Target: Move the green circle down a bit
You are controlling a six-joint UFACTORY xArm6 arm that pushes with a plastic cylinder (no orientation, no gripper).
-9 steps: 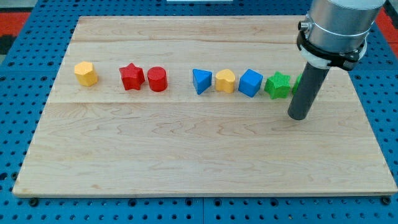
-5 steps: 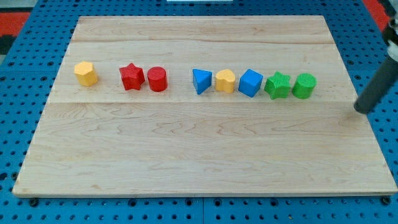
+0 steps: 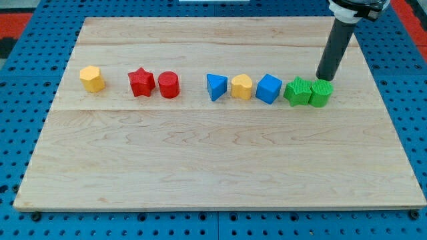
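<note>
Moved: my tip (image 3: 325, 79) has come from the view's right edge to the top side of the green circle (image 3: 321, 93), which now sits against the green star (image 3: 298, 91).
Camera view, tip: a plain rod with no claw, holding nothing; its end touches or nearly touches the circle's top edge.
Camera view, circle: at the right end of the row, on the board (image 3: 213, 173).
Camera view, row: blue cube (image 3: 269, 89) stands left of the star.
</note>
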